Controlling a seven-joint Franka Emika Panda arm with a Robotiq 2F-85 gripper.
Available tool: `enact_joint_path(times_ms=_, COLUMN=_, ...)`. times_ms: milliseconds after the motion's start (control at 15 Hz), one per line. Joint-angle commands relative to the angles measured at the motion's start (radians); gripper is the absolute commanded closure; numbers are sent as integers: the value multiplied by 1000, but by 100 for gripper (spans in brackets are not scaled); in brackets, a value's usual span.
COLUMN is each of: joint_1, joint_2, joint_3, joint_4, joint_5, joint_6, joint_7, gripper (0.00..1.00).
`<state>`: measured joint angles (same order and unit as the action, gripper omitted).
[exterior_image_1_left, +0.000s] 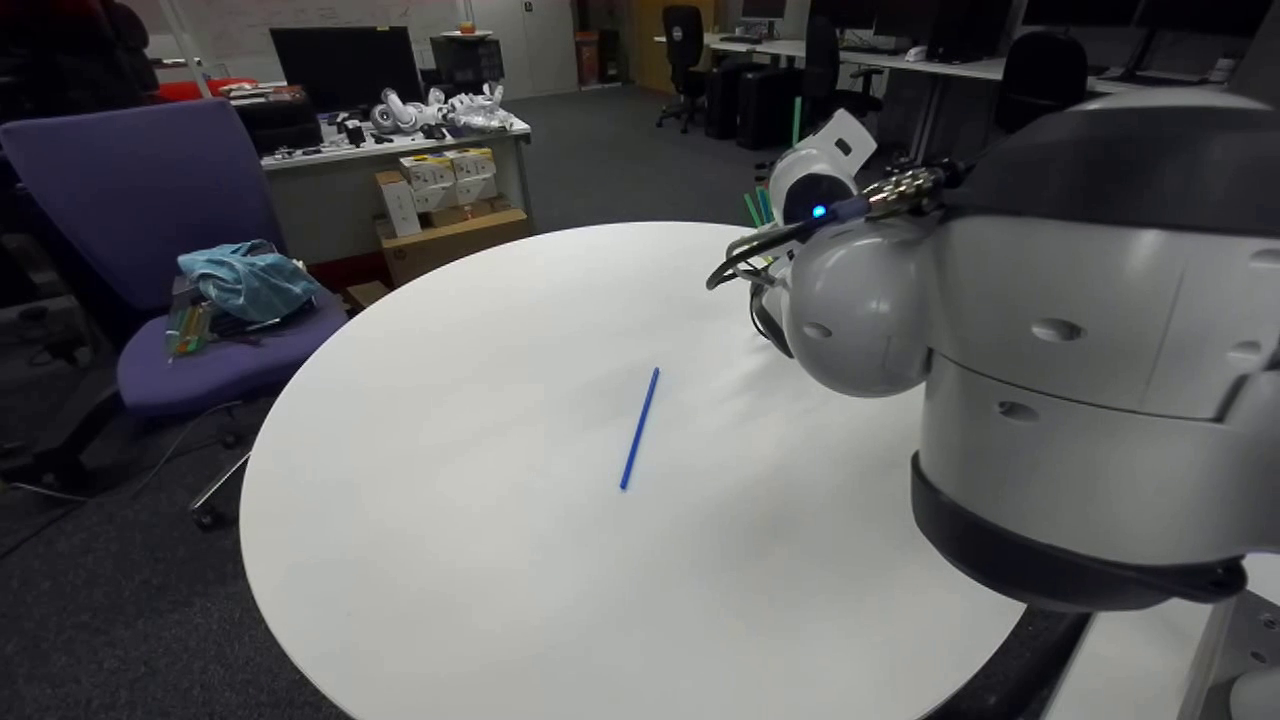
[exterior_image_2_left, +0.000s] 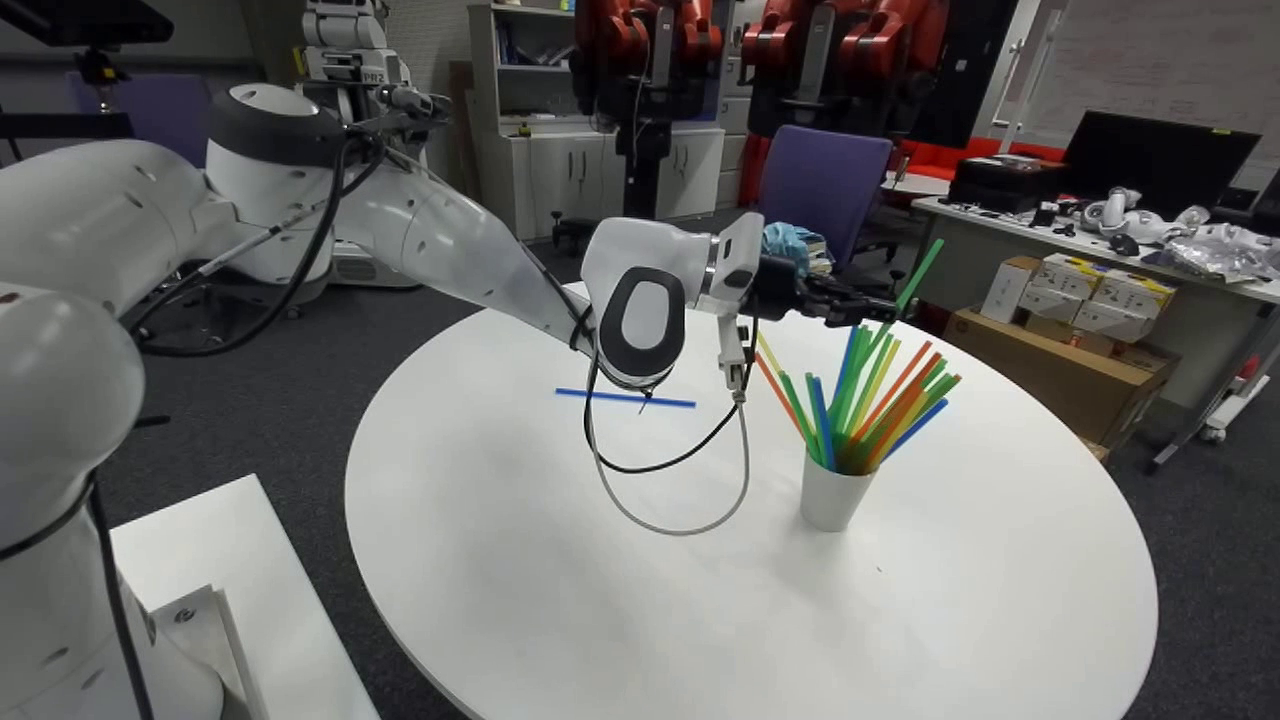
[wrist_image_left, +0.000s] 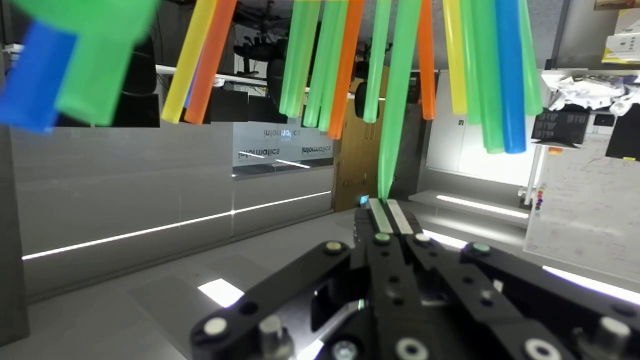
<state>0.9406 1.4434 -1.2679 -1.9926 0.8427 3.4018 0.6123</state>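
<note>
My gripper (exterior_image_2_left: 886, 311) is shut on a green straw (exterior_image_2_left: 921, 272) above a white cup (exterior_image_2_left: 836, 500) full of coloured straws. In the wrist view, which stands upside down, the gripper's fingertips (wrist_image_left: 385, 202) pinch the green straw (wrist_image_left: 398, 110), which looks flattened there. The straw sticks up past the fingers; its lower end is lost among the others. Green, orange, yellow and blue straws (exterior_image_2_left: 868, 410) fan out of the cup. A blue straw (exterior_image_1_left: 640, 428) lies alone on the white round table (exterior_image_1_left: 480, 560), also in an exterior view (exterior_image_2_left: 622, 397). The arm hides the gripper and cup in an exterior view.
Cables (exterior_image_2_left: 690, 531) hang in a loop from the wrist beside the cup. A purple chair (exterior_image_1_left: 215, 350) with a blue cloth stands beyond the table edge. A desk (exterior_image_2_left: 1100, 245) with boxes (exterior_image_2_left: 1085, 290) under it stands farther off.
</note>
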Motion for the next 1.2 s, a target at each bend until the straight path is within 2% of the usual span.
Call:
enact_joint_path(times_ms=0, joint_1=6, joint_2=-4, joint_3=-1, joint_4=-29, joint_5=1, joint_6=48, joint_7=-3, gripper=100)
enact_joint_path(times_ms=67, joint_1=6, joint_2=-1, joint_3=-1, joint_4=-29, joint_5=1, joint_6=53, joint_7=-3, gripper=74)
enact_joint_path(times_ms=133, joint_1=7, joint_2=2, joint_3=0, joint_4=-30, joint_5=2, joint_6=57, joint_7=-3, gripper=73)
enact_joint_path(times_ms=200, joint_1=7, joint_2=3, joint_3=0, joint_4=-30, joint_5=2, joint_6=60, joint_7=-2, gripper=68)
enact_joint_path(times_ms=333, joint_1=7, joint_2=5, joint_3=0, joint_4=-31, joint_5=3, joint_6=60, joint_7=-1, gripper=51)
enact_joint_path(times_ms=800, joint_1=10, joint_2=-3, joint_3=0, joint_4=-30, joint_5=7, joint_6=46, joint_7=2, gripper=2)
enact_joint_path(times_ms=1000, joint_1=19, joint_2=-171, joint_3=38, joint_4=-35, joint_5=-32, joint_6=-30, joint_7=1, gripper=0)
enact_joint_path(times_ms=1133, joint_1=33, joint_2=-234, joint_3=35, joint_4=-37, joint_5=-35, joint_6=-74, joint_7=-1, gripper=0)
